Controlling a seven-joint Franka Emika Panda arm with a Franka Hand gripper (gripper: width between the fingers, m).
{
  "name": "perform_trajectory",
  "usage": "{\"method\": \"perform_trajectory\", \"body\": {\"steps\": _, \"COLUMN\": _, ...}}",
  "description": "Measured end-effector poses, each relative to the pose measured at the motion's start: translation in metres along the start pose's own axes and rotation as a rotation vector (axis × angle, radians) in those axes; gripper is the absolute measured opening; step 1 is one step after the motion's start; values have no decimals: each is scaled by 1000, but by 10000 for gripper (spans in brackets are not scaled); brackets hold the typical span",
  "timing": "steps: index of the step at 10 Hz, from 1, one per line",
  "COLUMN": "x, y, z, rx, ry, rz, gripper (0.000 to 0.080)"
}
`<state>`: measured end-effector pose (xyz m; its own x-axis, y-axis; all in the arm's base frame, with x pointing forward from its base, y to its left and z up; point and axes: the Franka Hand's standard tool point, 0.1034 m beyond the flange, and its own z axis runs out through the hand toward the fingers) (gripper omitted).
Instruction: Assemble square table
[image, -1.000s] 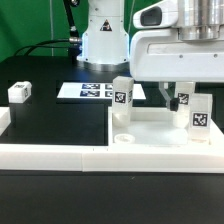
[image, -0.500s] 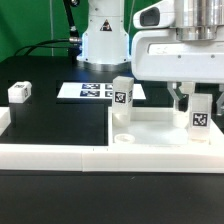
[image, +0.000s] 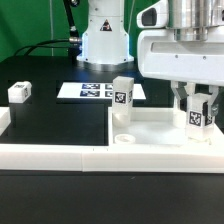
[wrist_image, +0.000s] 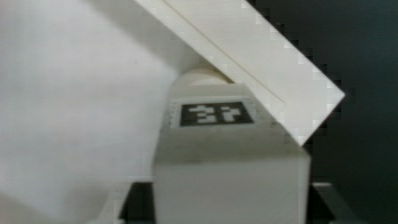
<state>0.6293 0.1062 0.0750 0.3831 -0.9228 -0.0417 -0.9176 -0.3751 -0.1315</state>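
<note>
Exterior view: gripper (image: 198, 118) is down over the tabletop (image: 160, 125), with its fingers (image: 186, 105) flanking the upright right leg (image: 197, 113) on the exterior view's right of the tray. From here I can't tell whether they touch.

Wrist view settles it. Dark fingers (wrist_image: 139, 205) sit flush against both sides of the right leg (wrist_image: 222, 170), so I read it as clamped on that leg. It also shows the tabletop (wrist_image: 71, 100) and its raised rim (wrist_image: 249, 55) running diagonally just past the leg's end. The rest of the scene is outside this view.

Exterior only:
- The middle leg (image: 122, 95) stands upright at the tabletop's far edge, toward the exterior view's left.
- A round socket (image: 124, 138) sits near the tabletop's front corner, below that leg.
- The loose leg (image: 19, 92) lies on the black table (image: 60, 120), well apart from the tray.
- The marker board (image: 95, 91) lies flat behind.
- The border wall (image: 60, 155) runs along the front.

Labels: black-and-white square tags on the legs and board. The wrist tag (wrist_image: 222, 112) is blurred, and I can't read any text.

Materials: matte white plastic blocky legs and a shallow square tray.
</note>
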Motion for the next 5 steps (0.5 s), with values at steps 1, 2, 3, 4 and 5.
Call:
{"method": "perform_trajectory", "body": {"steps": 1, "x": 1, "y": 1, "z": 0, "rx": -6, "ry": -8, "rz": 148, "gripper": 291}}
{"method": "perform_trajectory", "body": {"steps": 2, "x": 0, "y": 2, "z": 1, "rx": -7, "ry": -14, "rz": 267, "gripper": 291}}
{"method": "perform_trajectory", "body": {"steps": 3, "x": -2, "y": 2, "z": 1, "rx": -5, "ry": -30, "rz": 447, "gripper": 291}}
{"method": "perform_trajectory", "body": {"steps": 4, "x": -4, "y": 3, "z": 1, "rx": 21, "ry": -53, "rz": 642, "gripper": 291}}
{"method": "perform_trajectory", "body": {"steps": 5, "x": -6, "y": 3, "z": 2, "rx": 58, "ry": -78, "rz": 804, "gripper": 291}}
